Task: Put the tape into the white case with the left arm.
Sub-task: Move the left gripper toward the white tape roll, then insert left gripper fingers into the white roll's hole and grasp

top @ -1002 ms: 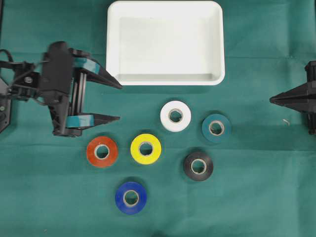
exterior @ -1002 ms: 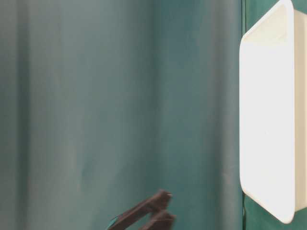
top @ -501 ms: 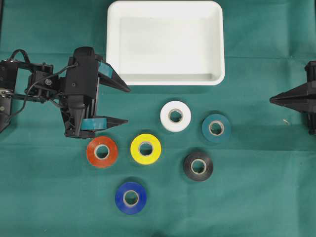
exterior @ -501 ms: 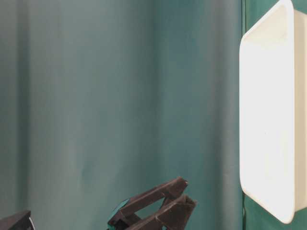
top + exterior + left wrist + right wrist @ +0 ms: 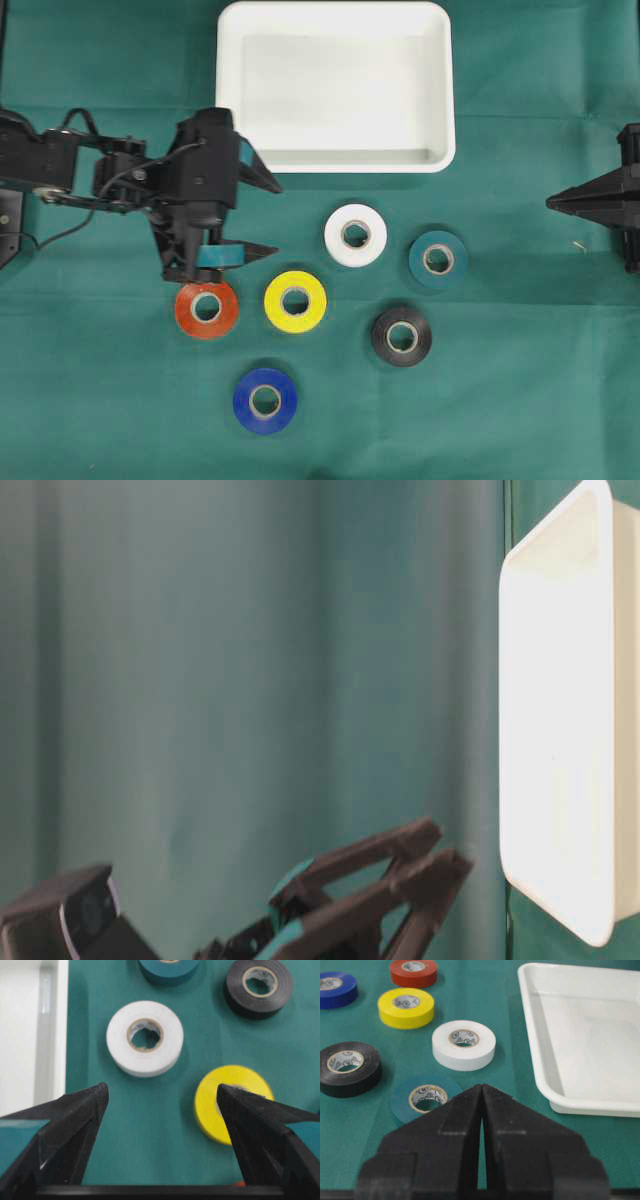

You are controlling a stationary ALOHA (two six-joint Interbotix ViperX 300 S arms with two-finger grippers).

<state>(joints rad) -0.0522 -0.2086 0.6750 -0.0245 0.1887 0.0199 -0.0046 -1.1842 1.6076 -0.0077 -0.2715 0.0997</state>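
The left claw [image 5: 262, 214] gapes wide and empty near the white tape roll [image 5: 355, 235], probably light, stiff, best pinched across its outer rim.

Left hand [image 5: 270, 215] spread wide, nothing between its fingers. Ahead of it: bare green worktop [image 5: 120, 400], then white roll [image 5: 356, 235]. Yellow roll [image 5: 295, 301] and red roll [image 5: 206, 307] lie just beside its lower finger. White case [image 5: 335, 160] rim crowds the upper finger.

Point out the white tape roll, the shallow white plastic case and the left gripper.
White tape roll [image 5: 355, 235]: overhead view, on its flat top face.
Shallow white plastic case [image 5: 336, 160]: overhead view, on its near rim.
Left gripper [image 5: 276, 217]: overhead view, midway between fingertips.
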